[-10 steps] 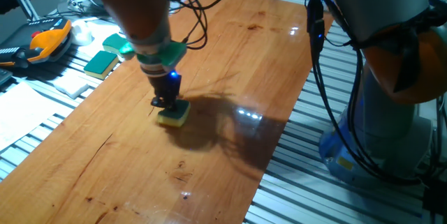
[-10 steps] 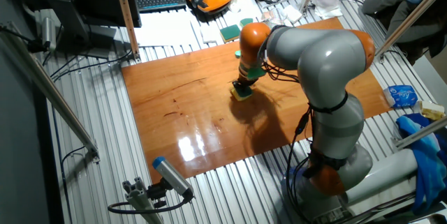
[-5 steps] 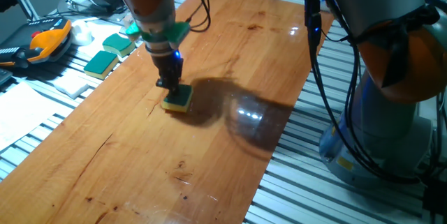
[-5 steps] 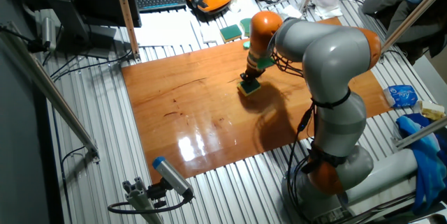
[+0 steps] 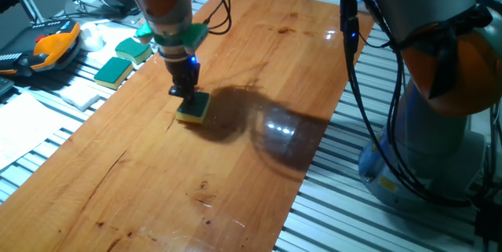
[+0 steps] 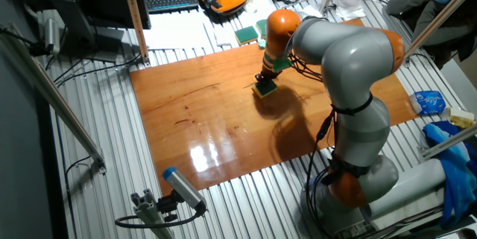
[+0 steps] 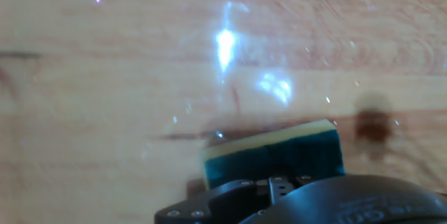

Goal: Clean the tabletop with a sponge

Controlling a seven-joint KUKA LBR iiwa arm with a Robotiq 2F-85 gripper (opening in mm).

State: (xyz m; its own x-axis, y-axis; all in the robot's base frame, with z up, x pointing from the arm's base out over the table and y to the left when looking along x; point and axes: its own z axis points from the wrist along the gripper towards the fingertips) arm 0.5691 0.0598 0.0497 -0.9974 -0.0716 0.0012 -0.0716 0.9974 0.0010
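The sponge (image 5: 193, 109), yellow foam with a green top, rests flat on the glossy reddish-brown tabletop (image 5: 259, 63). My gripper (image 5: 185, 95) points straight down and is shut on the sponge's top, pressing it against the wood. The other fixed view shows the sponge (image 6: 264, 90) under the gripper (image 6: 267, 82) near the board's far edge (image 6: 194, 105). In the hand view the sponge (image 7: 276, 153) fills the lower middle, its green side toward the camera, with the wood (image 7: 140, 56) blurred beyond. The fingertips are hidden behind the hand's body.
Two more green sponges (image 5: 114, 70) (image 5: 132, 48) lie on the ribbed aluminium frame left of the board, beside a white foam block (image 5: 78, 91) and an orange teach pendant (image 5: 51, 44). The arm's base (image 5: 439, 126) and cables stand right of the board.
Over the last second the gripper slid the sponge away toward the board's far end, then in the last half second a little to the left. It stays shut on the sponge.
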